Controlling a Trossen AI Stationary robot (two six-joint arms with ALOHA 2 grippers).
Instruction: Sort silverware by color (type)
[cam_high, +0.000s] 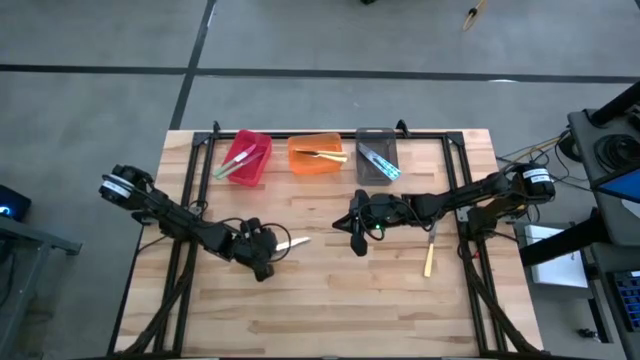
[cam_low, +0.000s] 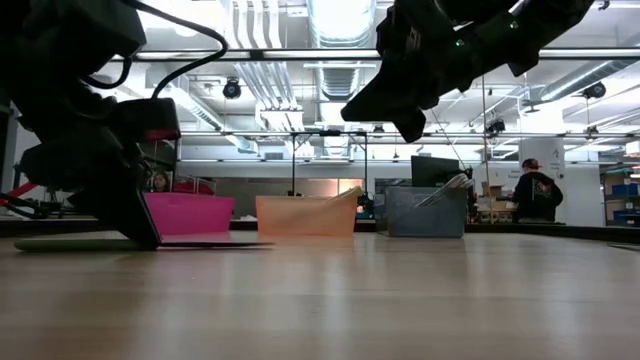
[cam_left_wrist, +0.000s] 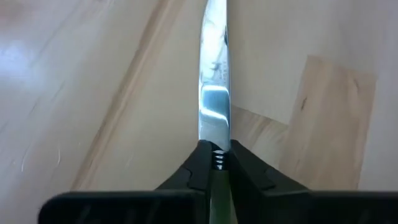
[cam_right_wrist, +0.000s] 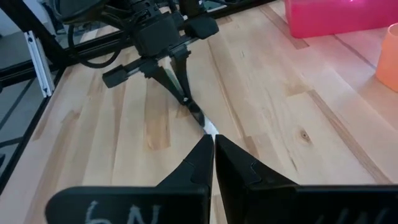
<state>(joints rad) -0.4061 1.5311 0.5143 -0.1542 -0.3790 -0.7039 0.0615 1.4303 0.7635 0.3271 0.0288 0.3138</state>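
Below, I see the wooden counter (cam_high: 330, 300) from above, with three bins along its far edge: a red bin (cam_high: 247, 156), an orange bin (cam_high: 317, 155) to its right and a grey bin (cam_high: 377, 155) to the right of that. I use the orange bin as my landmark.

Left end effector (cam_high: 272, 246): it sits nearer the front of the counter than the orange bin and to that bin's left, down at the counter surface. Its fingers (cam_left_wrist: 200, 167) are pressed together on a knife (cam_left_wrist: 214, 93), pinching it at the junction of the silver blade and the handle; the blade points away from the wrist, flat along the wood. In my overhead view the blade tip (cam_high: 296, 241) pokes out toward the right end effector. The handle colour I cannot tell for certain.

Right end effector (cam_high: 358, 240): it hangs in front of the orange bin and slightly to its right, raised clear of the counter in the low view, with its fingers (cam_right_wrist: 202, 163) pressed together on nothing.

Remaining silverware: a pale yellow utensil (cam_high: 429, 257) lies loose on the counter, well to the right of the orange bin and nearer the front edge. Green-handled pieces (cam_high: 236, 163) rest in the red bin, a yellow piece (cam_high: 322, 154) in the orange bin, and light blue pieces (cam_high: 380, 160) in the grey bin.

Background: a person (cam_low: 537, 193) stands in the room beyond the counter.
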